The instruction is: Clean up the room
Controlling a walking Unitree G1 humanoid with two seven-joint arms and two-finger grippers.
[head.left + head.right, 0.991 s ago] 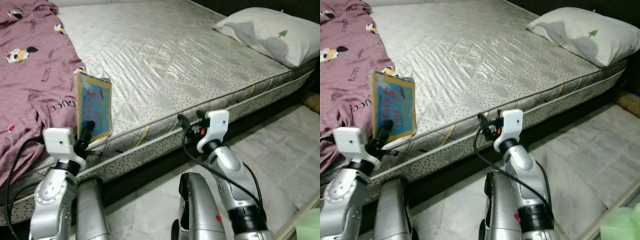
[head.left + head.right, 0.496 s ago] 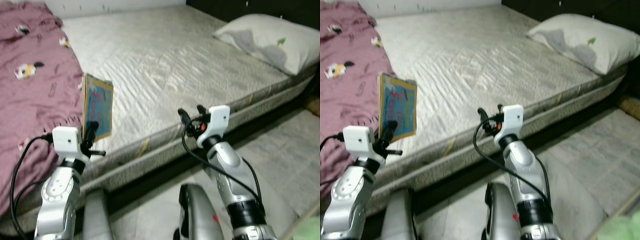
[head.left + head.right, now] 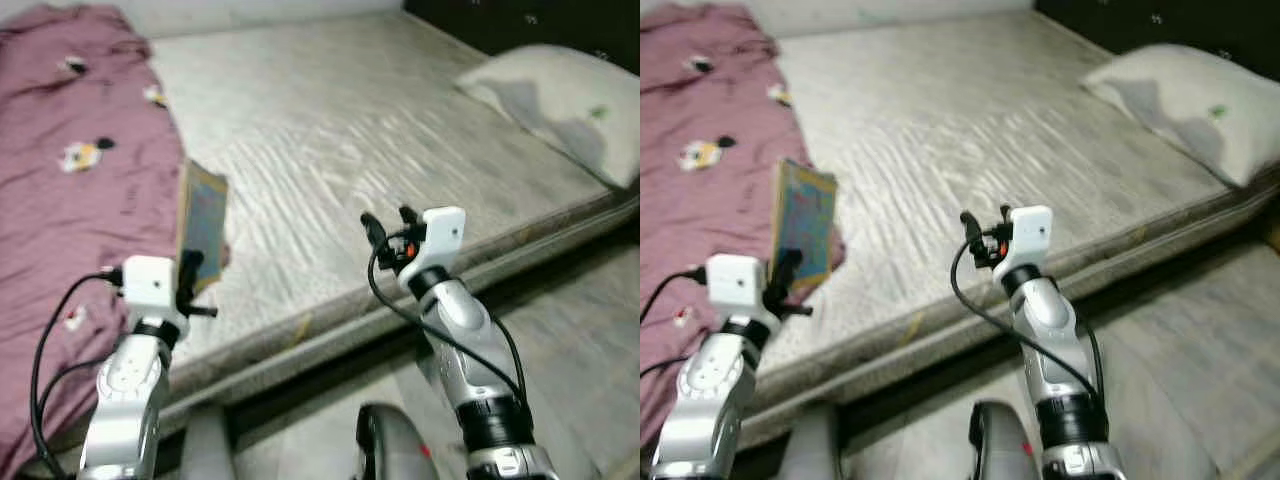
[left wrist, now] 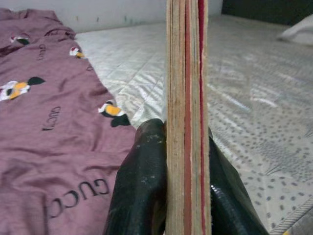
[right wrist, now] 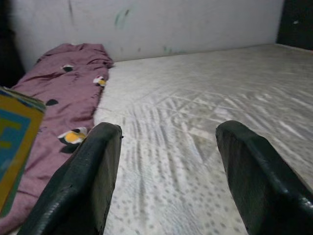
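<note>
The left gripper pinched a book upright by its lower edge, likely lifted clear for tidying. The right gripper hovered empty, fingers wide. Beyond lay the mattress, a purple blanket and a pillow.

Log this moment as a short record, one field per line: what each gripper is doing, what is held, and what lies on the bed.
left gripper: shut on the book, raised over the bed's near edge
book: thin, colourful cover, held upright on its edge
right gripper: open, nothing between its fingers, raised over the mattress
mattress: bare, quilted, grey-white
blanket: purple, printed, spread over the robot's left part of the bed
pillow: white, at the bed's right end
</note>
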